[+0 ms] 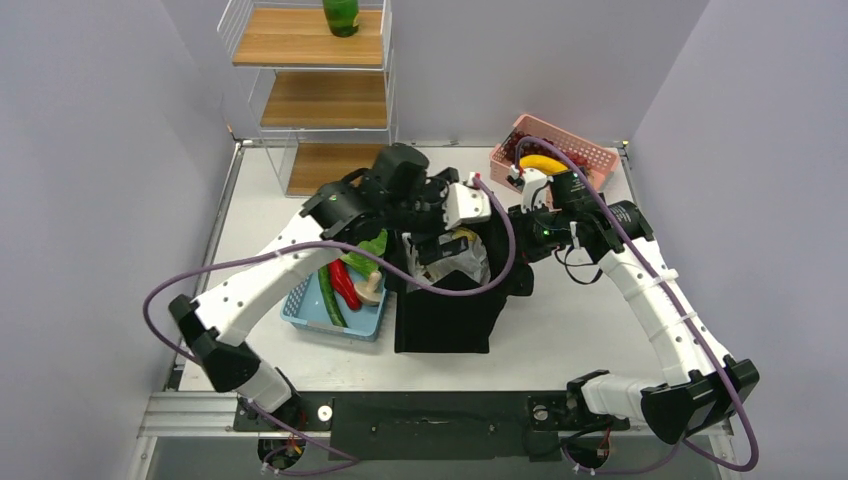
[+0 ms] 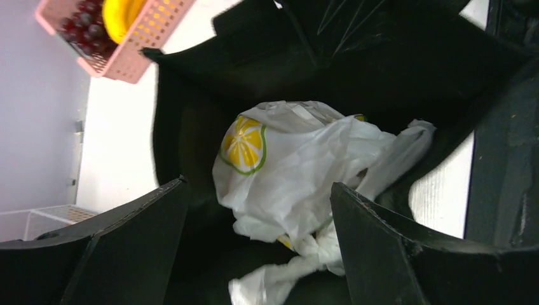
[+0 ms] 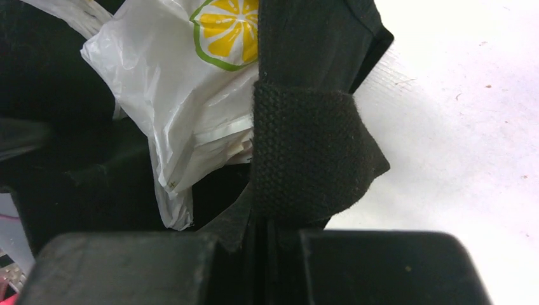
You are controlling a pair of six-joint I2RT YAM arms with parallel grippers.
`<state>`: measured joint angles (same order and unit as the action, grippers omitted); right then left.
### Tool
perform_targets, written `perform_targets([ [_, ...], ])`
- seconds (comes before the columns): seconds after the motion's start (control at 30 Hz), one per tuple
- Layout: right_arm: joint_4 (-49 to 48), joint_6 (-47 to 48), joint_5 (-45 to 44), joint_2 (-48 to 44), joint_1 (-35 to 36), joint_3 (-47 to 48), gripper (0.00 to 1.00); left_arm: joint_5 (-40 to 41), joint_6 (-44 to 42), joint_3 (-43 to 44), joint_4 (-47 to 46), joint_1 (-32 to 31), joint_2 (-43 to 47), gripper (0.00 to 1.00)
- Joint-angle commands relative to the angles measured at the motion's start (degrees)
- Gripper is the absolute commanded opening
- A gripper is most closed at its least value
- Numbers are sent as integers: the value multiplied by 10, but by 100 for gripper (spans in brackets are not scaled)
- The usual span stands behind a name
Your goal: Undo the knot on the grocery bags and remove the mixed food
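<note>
Gaping over the black tote (image 1: 445, 320), the left claw (image 2: 257, 184): is it holding anything? (Editor)

No. Its two fingers (image 2: 127, 248) stand wide apart, released, pointing down into the tote's mouth. The grocery bag (image 2: 299, 159), white plastic printed with a yellow citrus slice, lies crumpled just beyond the fingertips and between them. Its knot (image 2: 314, 251) of twisted plastic sits close against the inner face of one finger. Whether they touch, I cannot tell. (Photographer)

And the right claw (image 3: 264, 235)? (Editor)

Clenched, grasping the tote's strap (image 3: 305, 159), a fold of black webbing rising straight out of the shut jaws. The same grocery bag is just beyond that strap and to one side, inside the tote. Bare white table (image 3: 457, 127) lies on the strap's other side. (Photographer)

Anything else in frame? (Editor)

A pink basket (image 2: 136, 47) holding a banana (image 2: 121, 16) and grapes (image 2: 82, 22), well beyond the left claw, past the tote's far rim. A blue basket (image 1: 300, 310) of vegetables sits beside the left arm. (Photographer)
</note>
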<state>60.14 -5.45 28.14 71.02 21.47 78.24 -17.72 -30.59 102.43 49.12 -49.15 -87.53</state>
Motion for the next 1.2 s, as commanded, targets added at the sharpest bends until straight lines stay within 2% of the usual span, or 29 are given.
perform_targets([
  [0.0,-5,-12,44,-12,3,3,0,-10,-63,12,-20,-5,-38,80],
  [0.07,-6,-17,44,-15,1,3,0,-18,-107,-5,6,-13,-46,81],
  [0.17,-15,-30,50,-16,-5,2,0,-16,-149,-76,10,-30,-33,83],
  [0.33,-29,-50,72,-10,-24,4,0,18,-149,-171,-40,-38,-37,85],
  [0.47,-30,-49,72,-11,-35,5,0,50,-130,-163,-49,-39,-69,85],
  [0.5,-30,-46,70,-13,-38,4,0,56,-125,-157,-48,-41,-74,81],
  [0.53,-29,-45,64,-14,-47,3,0,58,-115,-141,-45,-44,-74,64],
  [0.57,-29,-42,62,-16,-53,2,0,61,-108,-133,-43,-45,-72,54],
  [0.6,-29,-40,57,-17,-70,1,0,62,-88,-118,-47,-46,-64,30],
  [0.67,-22,-27,50,-16,-96,8,0,69,-49,-102,-69,-46,-42,2],
  [0.87,14,27,-13,-14,-153,46,0,57,59,-37,-137,-46,24,0],
  [1.0,36,49,-56,-13,-182,58,0,34,146,35,-180,-41,37,0],
  [1.17,64,99,-99,-7,-234,87,0,47,226,121,-251,-40,39,0],
])
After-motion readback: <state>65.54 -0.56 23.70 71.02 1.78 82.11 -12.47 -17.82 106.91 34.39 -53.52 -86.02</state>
